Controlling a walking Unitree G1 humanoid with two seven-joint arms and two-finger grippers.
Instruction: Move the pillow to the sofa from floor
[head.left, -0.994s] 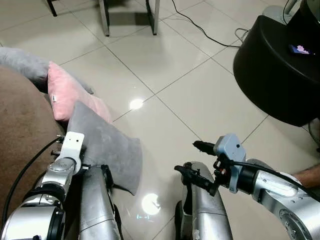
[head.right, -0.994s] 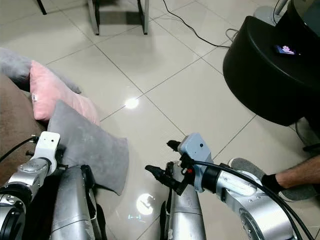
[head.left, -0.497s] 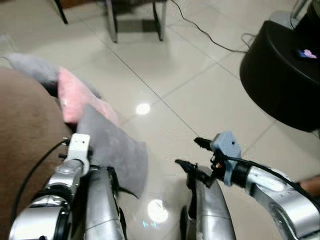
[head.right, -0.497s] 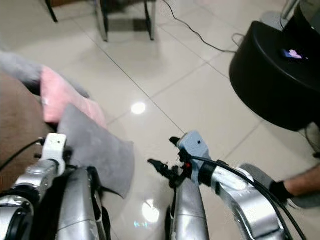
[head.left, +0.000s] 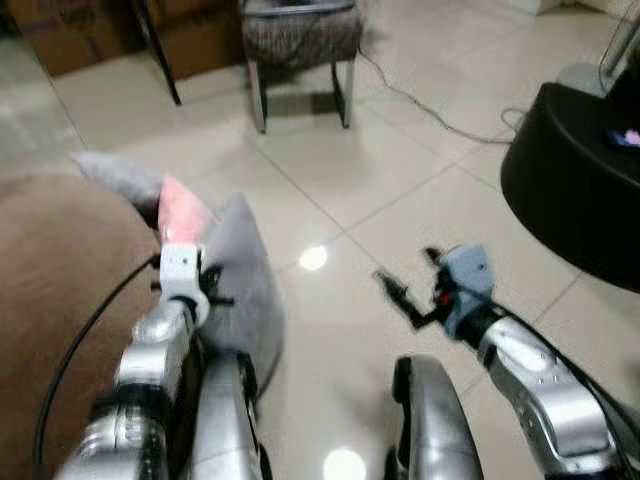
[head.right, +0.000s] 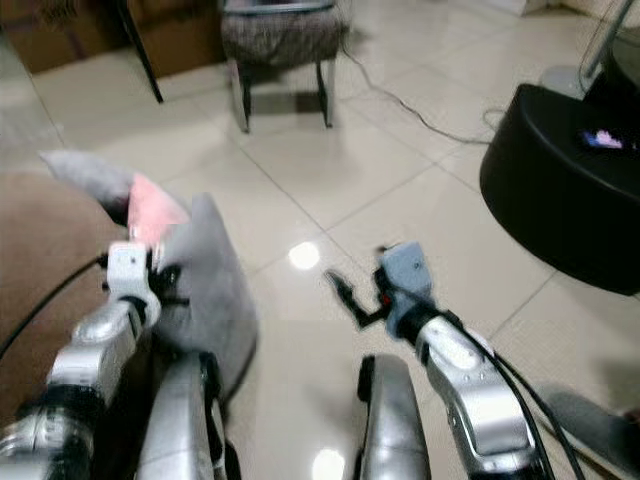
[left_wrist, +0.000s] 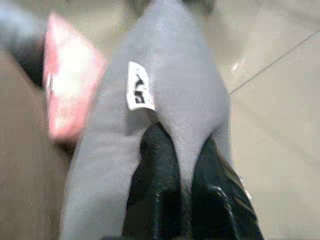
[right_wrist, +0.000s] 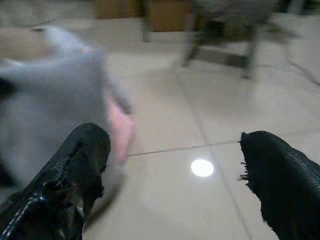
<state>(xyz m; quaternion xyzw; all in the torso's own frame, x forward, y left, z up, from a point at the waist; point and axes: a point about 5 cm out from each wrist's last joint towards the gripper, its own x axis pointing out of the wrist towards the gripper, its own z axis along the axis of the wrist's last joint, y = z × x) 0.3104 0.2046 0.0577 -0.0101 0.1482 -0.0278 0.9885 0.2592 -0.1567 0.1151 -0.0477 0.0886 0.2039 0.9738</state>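
Soft grey fabric pillow (head.left: 240, 285): pinched in left hand (left_wrist: 182, 165), lifted beside brown upholstered sofa (head.left: 60, 290), against pink cushion (head.left: 180, 212). Right hand (right_wrist: 175, 170): fingers spread wide, empty, above tiled floor (head.left: 400, 190). Step: carrying. Next: swing pillow leftward onto sofa, release.

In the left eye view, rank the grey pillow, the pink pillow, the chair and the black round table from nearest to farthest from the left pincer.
1. Grey pillow: pinched in the left pincer, beside the brown sofa.
2. Pink pillow: just beyond it, against the sofa.
3. Chair: ahead, far across the floor.
4. Black round table: far over on the robot's right.

Chair is nearer than table.
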